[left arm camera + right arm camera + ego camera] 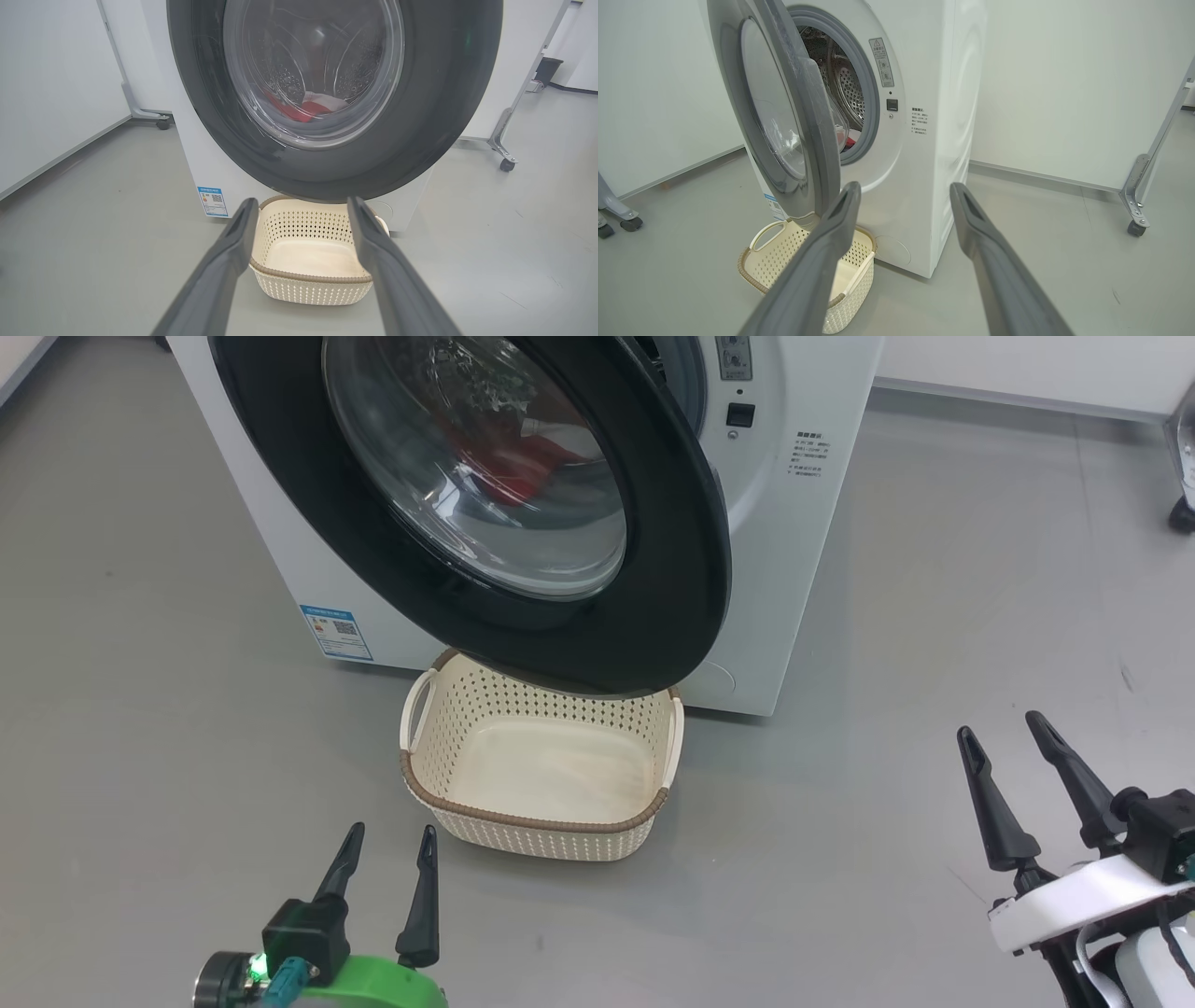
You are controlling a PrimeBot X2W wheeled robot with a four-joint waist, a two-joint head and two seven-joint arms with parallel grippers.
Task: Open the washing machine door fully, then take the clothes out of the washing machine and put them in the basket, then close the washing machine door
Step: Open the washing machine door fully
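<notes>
Head view: left end effector (pixel 393 828) and right end effector (pixel 999 725) spread; washing machine door (pixel 674 523) ajar.

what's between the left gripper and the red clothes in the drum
The partly open black-rimmed glass door: in the left wrist view the red clothes show through its clear bowl.

The washing machine door (pixel 672 551) stands partly swung out from the white washing machine (pixel 794 569), its black rim overhanging the far edge of the basket (pixel 532 821) on the grey floor (pixel 140 709). Red clothes (pixel 523 462) show through the glass. The left gripper (pixel 392 831) and right gripper (pixel 999 726) hover low, fingers spread.
</notes>
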